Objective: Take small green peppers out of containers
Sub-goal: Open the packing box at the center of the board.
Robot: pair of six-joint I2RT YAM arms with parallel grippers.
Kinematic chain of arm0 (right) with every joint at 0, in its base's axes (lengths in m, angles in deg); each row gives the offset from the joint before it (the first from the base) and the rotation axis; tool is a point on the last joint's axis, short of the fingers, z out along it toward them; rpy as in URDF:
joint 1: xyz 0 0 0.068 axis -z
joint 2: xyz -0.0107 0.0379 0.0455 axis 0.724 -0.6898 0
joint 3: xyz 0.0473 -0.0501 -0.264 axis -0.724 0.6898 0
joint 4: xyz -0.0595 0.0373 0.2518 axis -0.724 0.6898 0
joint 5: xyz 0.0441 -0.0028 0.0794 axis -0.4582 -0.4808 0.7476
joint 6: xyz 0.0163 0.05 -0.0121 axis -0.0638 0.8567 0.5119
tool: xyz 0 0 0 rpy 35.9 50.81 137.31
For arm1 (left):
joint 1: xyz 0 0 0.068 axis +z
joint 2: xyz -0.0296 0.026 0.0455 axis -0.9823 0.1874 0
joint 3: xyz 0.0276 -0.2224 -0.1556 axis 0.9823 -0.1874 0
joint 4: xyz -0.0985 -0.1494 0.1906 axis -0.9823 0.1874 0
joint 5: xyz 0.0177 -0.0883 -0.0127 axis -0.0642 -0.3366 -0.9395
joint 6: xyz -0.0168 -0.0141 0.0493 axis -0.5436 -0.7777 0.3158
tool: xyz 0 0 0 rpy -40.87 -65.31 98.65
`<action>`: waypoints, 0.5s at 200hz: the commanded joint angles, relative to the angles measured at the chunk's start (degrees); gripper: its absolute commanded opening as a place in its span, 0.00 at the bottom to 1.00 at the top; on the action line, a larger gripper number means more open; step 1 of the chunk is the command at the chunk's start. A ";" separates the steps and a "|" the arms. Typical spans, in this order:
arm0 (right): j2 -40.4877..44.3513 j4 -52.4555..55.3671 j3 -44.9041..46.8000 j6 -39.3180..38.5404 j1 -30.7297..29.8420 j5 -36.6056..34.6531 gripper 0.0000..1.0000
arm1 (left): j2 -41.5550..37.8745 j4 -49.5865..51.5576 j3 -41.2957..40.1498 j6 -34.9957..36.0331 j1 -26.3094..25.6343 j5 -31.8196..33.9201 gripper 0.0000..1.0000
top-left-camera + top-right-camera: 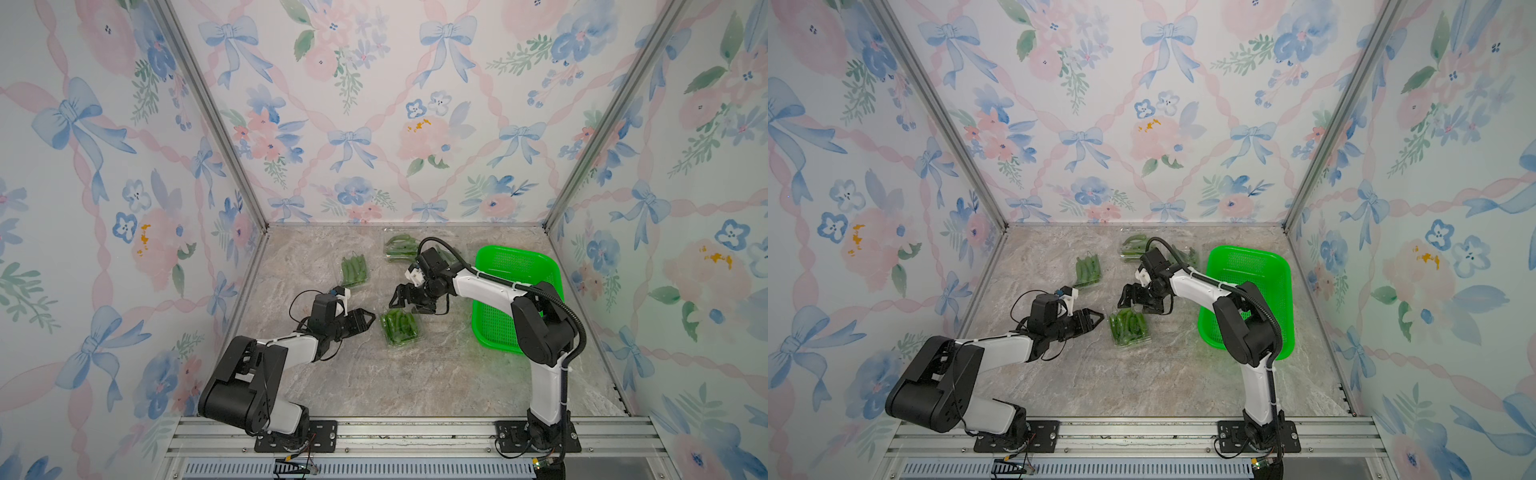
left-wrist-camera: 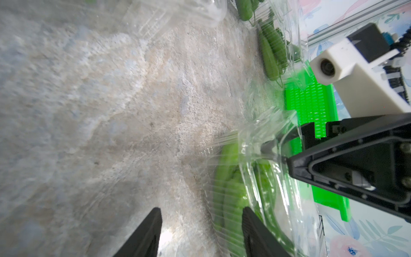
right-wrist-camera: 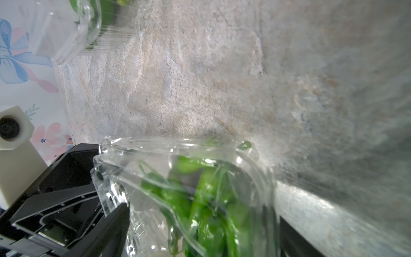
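A clear container [image 1: 403, 328] [image 1: 1129, 328] of small green peppers [image 3: 209, 200] lies mid-table. My right gripper [image 1: 411, 307] [image 3: 200, 240] hangs over its far end, open wide, one finger [image 3: 115, 222] on each side of the container wall. The left gripper [image 1: 370, 318] [image 2: 202, 233] is open just left of that container, with one fingertip [image 2: 253, 231] at the clear rim and mostly table between the jaws. Two more containers of peppers sit farther back [image 1: 354, 271] [image 1: 400, 249]. More peppers [image 1: 1187, 253] show partly behind the right arm.
A large bright green perforated basket [image 1: 519, 266] [image 2: 309, 104] stands at the right, partly under the right arm. Floral walls close in the marble table [image 1: 374, 382] on three sides. The metal rail with both arm bases runs along the front.
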 commanded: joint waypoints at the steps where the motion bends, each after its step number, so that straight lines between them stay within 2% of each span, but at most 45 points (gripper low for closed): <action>1: -1.25 0.78 -1.89 0.30 -0.88 0.84 0.90 | 0.81 -0.67 0.51 0.11 0.17 -1.11 0.61; 100: -1.59 1.31 -2.85 0.26 -1.05 0.65 0.91 | -1.95 0.88 -2.37 0.17 0.97 -0.57 0.62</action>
